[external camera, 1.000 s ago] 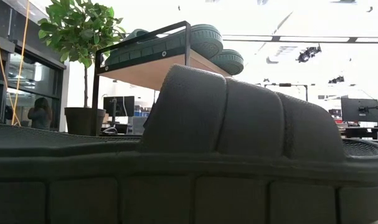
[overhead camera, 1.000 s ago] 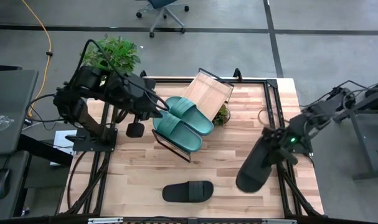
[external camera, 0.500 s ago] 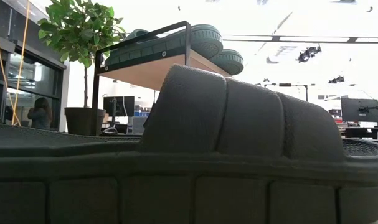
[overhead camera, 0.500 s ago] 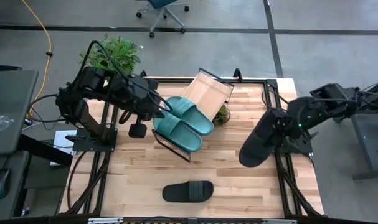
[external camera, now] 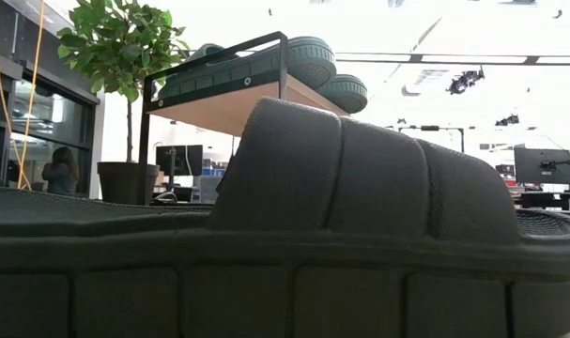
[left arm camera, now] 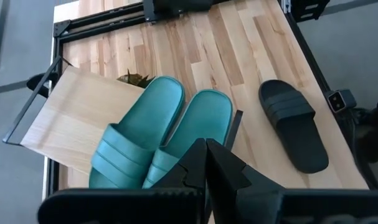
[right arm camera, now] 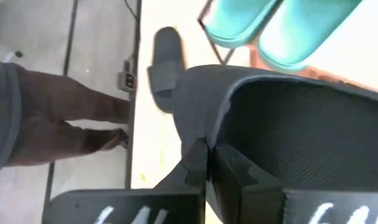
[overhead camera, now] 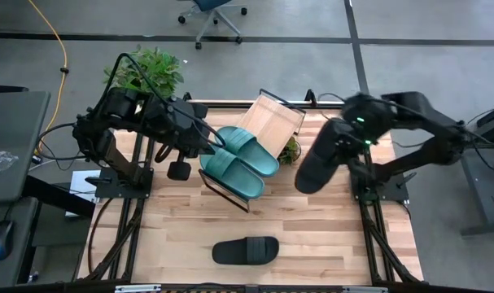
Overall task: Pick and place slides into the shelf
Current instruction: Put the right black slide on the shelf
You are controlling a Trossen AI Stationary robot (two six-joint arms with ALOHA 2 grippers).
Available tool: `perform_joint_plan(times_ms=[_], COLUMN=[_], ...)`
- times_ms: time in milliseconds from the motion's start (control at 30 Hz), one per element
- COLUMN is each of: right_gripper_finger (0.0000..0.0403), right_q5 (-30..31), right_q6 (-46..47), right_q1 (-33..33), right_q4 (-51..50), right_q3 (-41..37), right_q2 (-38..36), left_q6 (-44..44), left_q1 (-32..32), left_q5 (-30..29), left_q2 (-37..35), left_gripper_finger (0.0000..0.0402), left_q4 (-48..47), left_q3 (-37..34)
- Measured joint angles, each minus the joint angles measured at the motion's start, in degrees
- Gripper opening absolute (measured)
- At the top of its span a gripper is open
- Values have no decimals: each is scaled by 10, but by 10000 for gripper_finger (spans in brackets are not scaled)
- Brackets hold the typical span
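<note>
- The big wooden table [overhead camera: 312, 220] has a black rail along its edges, and lots of bare wood lies open in the middle and toward my right side.
- The shelf [overhead camera: 271, 120] stands tilted near the back of the table, with bare board at its upper end.
- Two teal slides [overhead camera: 240, 159] lie side by side on the lower end of the shelf, touching each other.
- My right gripper [right arm camera: 207, 163] is pinched tight on the edge of a black slide [overhead camera: 320, 156] and holds it up in the air, just beside the shelf on the right.
- Another black slide [overhead camera: 245, 250] lies flat near the front edge of the table, well apart from the shelf.
- My left gripper [left arm camera: 207, 163] is closed with nothing in it, and it hangs just beside the teal slides on the left.
- The low view is almost filled by the black slide on the table, and behind it I see a potted tree [external camera: 115, 56].
- My right wrist view shows a person's legs [right arm camera: 58, 118] on the floor beside the table.
</note>
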Motion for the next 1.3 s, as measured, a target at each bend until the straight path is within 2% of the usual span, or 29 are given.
perform_joint_plan(times_ms=[167,433,733,900,1100,1300], right_gripper_finger=[0,0,0,0,0,0], right_q5=[-42,-84,-88,-88,-81,-73], right_q6=[-87,-163,-135,-100,-98,-117], right_q1=[-86,-178,-186,-186,-181,-196], right_q4=[-14,-33,-13,-14,3,30], right_q3=[0,0,1,51,140,160], right_q2=[61,144,166,166,165,167], left_q6=[22,138,231,267,273,263], left_q1=[0,9,93,144,177,203], left_q5=[0,28,152,222,231,236], left_q2=[0,7,35,50,73,96], left_gripper_finger=[1,1,1,1,1,1], left_q4=[16,101,127,130,153,191], left_q3=[0,0,0,0,0,0])
